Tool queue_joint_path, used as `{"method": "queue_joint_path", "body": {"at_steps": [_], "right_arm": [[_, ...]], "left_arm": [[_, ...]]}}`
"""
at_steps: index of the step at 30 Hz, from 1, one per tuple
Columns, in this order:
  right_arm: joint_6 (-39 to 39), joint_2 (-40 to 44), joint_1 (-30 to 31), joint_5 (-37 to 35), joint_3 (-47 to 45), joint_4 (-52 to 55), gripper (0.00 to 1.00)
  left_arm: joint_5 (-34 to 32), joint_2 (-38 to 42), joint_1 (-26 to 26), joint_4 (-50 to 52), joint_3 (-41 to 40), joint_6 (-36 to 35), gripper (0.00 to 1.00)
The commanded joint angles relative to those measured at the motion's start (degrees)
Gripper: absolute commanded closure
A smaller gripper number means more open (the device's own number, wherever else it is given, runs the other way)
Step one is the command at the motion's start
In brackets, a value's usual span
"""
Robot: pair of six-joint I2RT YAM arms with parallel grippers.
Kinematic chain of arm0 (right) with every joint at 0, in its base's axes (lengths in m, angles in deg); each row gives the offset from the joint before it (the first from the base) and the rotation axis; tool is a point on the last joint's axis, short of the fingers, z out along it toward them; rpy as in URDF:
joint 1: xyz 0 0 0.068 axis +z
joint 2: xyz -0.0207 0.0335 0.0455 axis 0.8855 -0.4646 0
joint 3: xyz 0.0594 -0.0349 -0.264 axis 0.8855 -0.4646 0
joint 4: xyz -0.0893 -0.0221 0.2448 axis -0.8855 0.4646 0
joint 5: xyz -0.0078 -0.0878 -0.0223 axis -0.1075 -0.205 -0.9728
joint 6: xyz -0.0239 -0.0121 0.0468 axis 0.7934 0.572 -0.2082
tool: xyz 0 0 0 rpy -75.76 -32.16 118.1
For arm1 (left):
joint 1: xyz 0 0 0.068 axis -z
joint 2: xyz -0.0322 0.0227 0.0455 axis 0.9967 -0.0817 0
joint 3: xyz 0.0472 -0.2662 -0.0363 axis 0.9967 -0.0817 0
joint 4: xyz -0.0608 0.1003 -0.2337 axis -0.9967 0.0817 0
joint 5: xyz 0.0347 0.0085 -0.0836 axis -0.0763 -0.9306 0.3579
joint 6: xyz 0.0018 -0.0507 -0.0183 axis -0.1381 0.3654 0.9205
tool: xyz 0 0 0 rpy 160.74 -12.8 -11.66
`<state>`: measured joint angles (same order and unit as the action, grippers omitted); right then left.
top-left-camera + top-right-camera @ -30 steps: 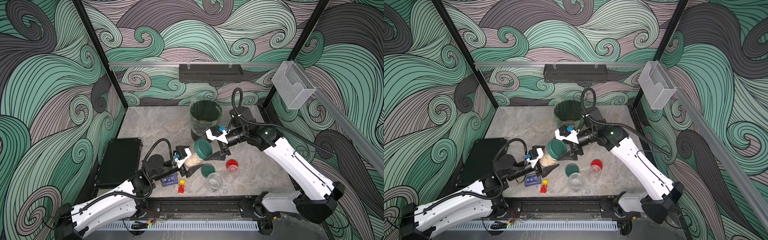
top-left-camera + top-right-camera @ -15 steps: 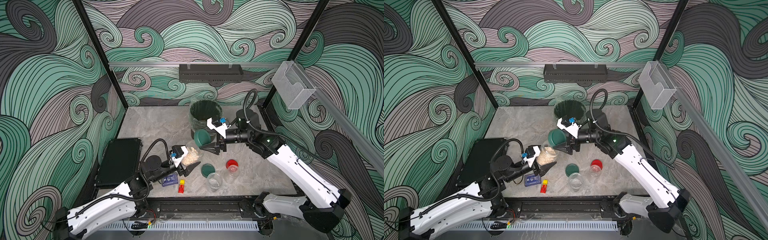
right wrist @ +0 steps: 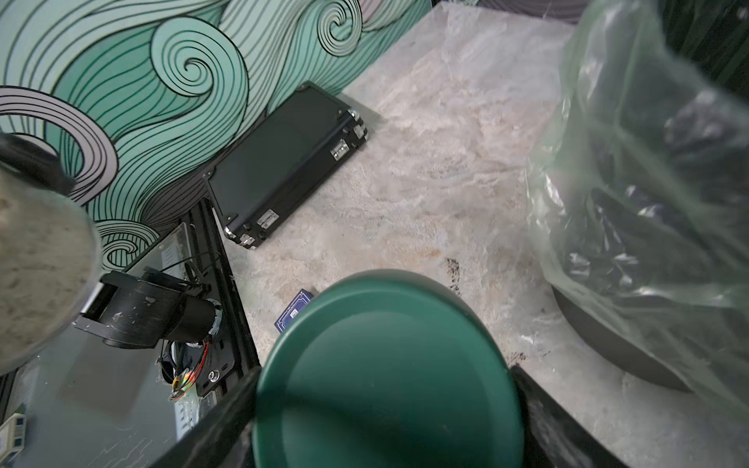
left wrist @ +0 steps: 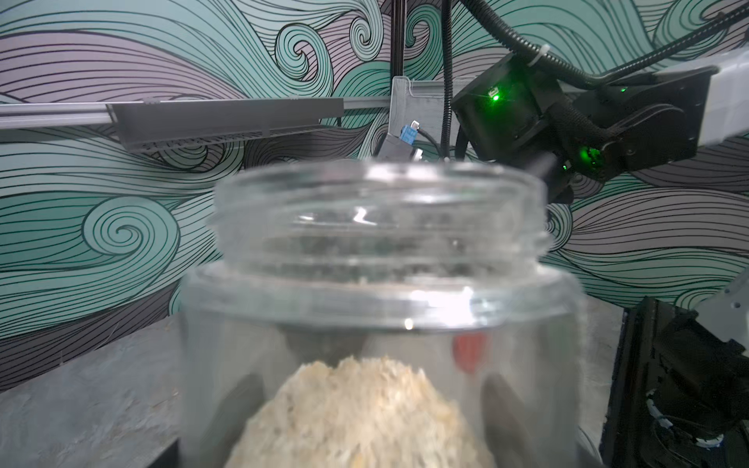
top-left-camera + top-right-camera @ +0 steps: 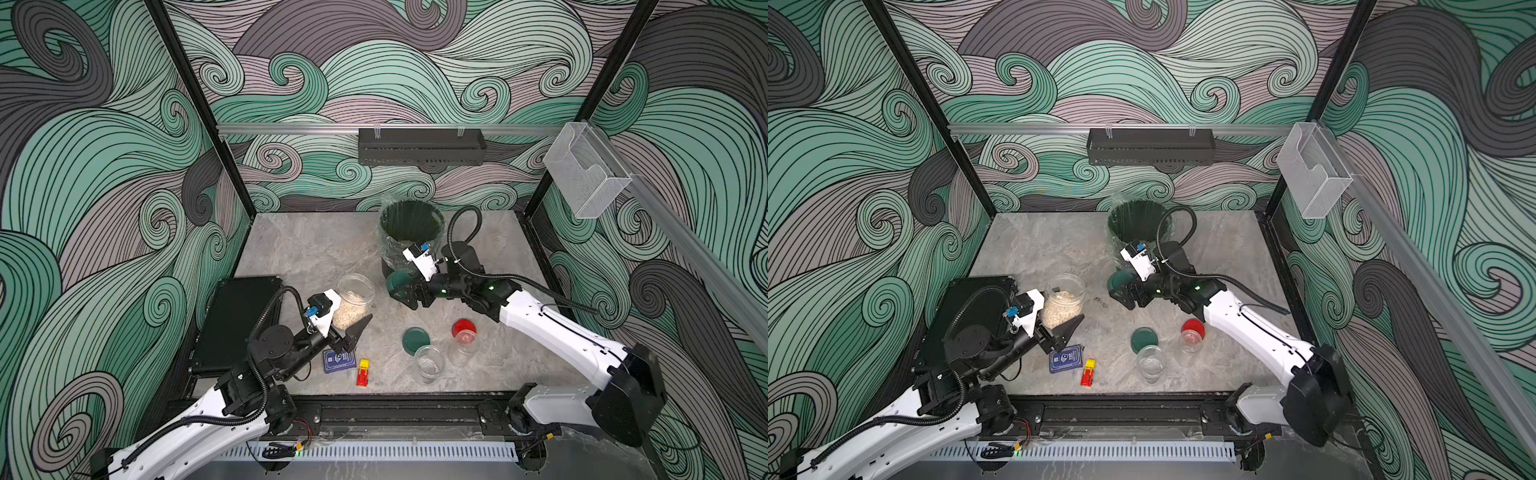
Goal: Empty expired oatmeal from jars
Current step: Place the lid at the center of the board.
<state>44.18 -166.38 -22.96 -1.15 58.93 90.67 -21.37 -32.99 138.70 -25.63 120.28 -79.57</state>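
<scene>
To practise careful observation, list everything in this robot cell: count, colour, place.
table: 1, grey marbled, under everything
bin: 1, black, clear liner, back
oatmeal jar: 1, clear, lidless, held left of centre
oatmeal: 1 heap, beige, inside it
held lid: 1, dark green, before the bin
loose lid: 1, dark green, flat, front
open jar: 1, clear, beside loose lid
red-lidded jar: 1, clear, front
case: 1, black, left edge
card box: 1, blue, front
toy car: 1, red-yellow, front
wall shelf: 1, black, back wall
left gripper: 1, black, shut on oatmeal jar
right gripper: 1, black, shut on held lid
</scene>
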Motion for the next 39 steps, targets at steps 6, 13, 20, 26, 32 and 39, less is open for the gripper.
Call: {"method": "queue_joint_path", "body": {"at_steps": [6, 13, 20, 26, 32, 39], "right_arm": [[-0.51, -8.74, 6.58, -6.77, 0.38, -1.04, 0.47], [1.73, -18.06, 10.46, -14.94, 3.38, -0.14, 0.45], [1.91, -24.61, 11.01, -15.1, 4.54, -1.18, 0.37], [2.26, -27.95, 11.17, -17.09, 4.82, -1.27, 0.32], [1.57, -29.38, 11.18, -16.06, 4.31, -1.58, 0.22], [0.92, -28.22, 11.27, -15.44, 3.67, -1.18, 0.05]], "left_arm": [[-5.22, -0.53, -0.12, 0.15, 6.82, 0.47, 0.77], [-6.89, 2.08, -0.09, 1.26, 6.95, 0.34, 0.77], [-7.99, 5.25, -0.06, 0.53, 5.73, -0.43, 0.77], [-7.92, 5.12, -0.1, 0.85, 5.81, -0.19, 0.77], [-7.71, 5.34, -0.05, 0.78, 5.65, 0.4, 0.76], [-7.74, 5.72, -0.09, 1.04, 5.7, 0.43, 0.76]]}}
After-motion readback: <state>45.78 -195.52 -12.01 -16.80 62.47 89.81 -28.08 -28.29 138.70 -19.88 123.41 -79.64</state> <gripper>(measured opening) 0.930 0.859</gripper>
